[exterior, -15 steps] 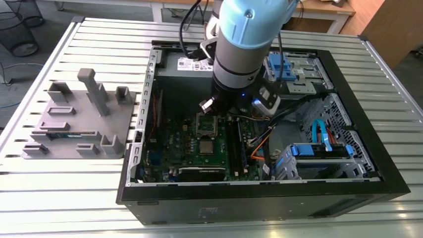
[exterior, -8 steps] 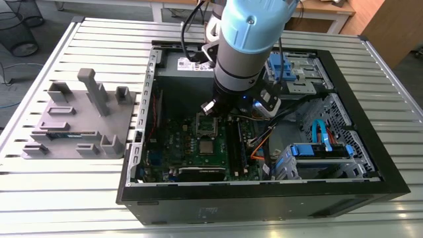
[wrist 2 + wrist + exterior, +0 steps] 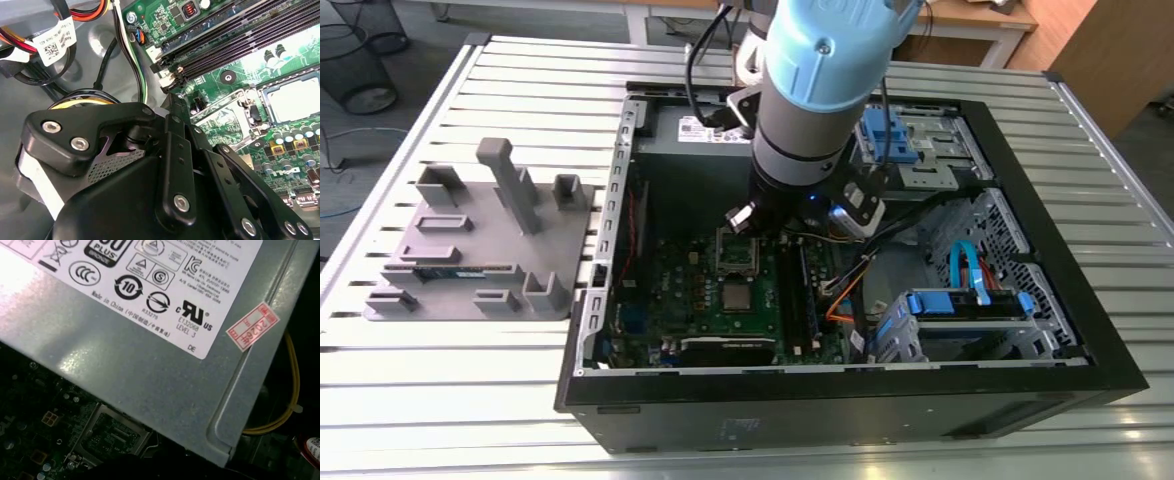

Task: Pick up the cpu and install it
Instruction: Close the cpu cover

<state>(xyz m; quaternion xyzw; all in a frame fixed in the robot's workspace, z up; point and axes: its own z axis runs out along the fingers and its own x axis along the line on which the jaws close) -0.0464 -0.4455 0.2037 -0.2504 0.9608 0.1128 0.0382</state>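
Tray point(image 3: 480, 250) at left, well apart from work; cpu point(image 3: 738, 297) flat on motherboard point(image 3: 700, 300), just on near side of open socket point(image 3: 736, 255); gripper point(image 3: 761, 225) hovers over socket, shut and empty; my worry: wrist snagging orange cables point(image 3: 843, 290) at right.

Arm upright, end effector point(image 3: 781, 225) pointing down.
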